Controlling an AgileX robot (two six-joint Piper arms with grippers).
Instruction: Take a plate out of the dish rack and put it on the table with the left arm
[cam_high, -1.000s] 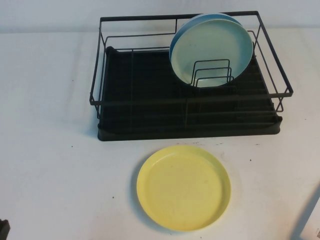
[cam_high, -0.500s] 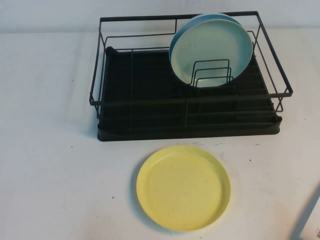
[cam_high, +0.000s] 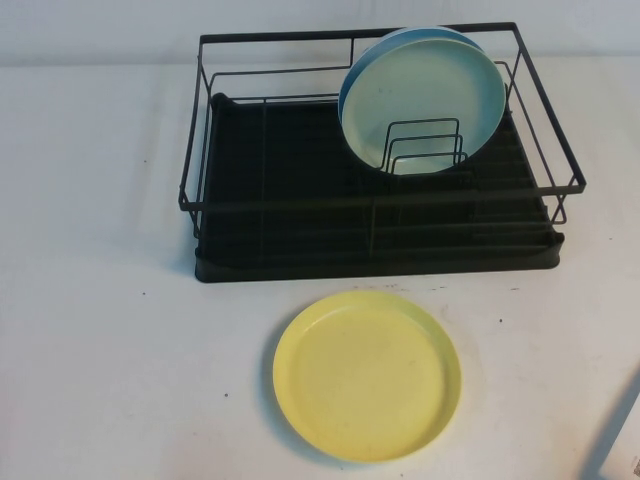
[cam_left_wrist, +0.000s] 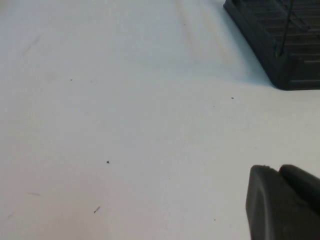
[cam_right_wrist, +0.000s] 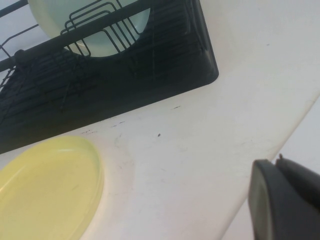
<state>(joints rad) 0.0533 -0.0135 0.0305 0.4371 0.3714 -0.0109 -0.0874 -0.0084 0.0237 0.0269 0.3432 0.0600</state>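
Note:
The pale yellow plate (cam_high: 367, 375) lies flat on the white table (cam_high: 100, 330), just in front of the black dish rack (cam_high: 290, 180). It also shows in the right wrist view (cam_right_wrist: 45, 190). My left gripper (cam_left_wrist: 275, 169) is shut and empty over bare table, to the left of the rack's corner (cam_left_wrist: 280, 45). It is out of the high view. My right gripper (cam_right_wrist: 276, 161) is shut and empty near the table's right edge, to the right of the plate and the rack (cam_right_wrist: 150, 70).
Light blue-green plates (cam_high: 425, 100) stand upright in the rack's wire dividers (cam_high: 425, 145) at its back right. They also show in the right wrist view (cam_right_wrist: 90, 25). The table's curved edge (cam_right_wrist: 280, 135) runs close to my right gripper.
A dark bit of the left arm at the bottom left corner of the high view has drawn back out of view. The plate and rack have not moved.

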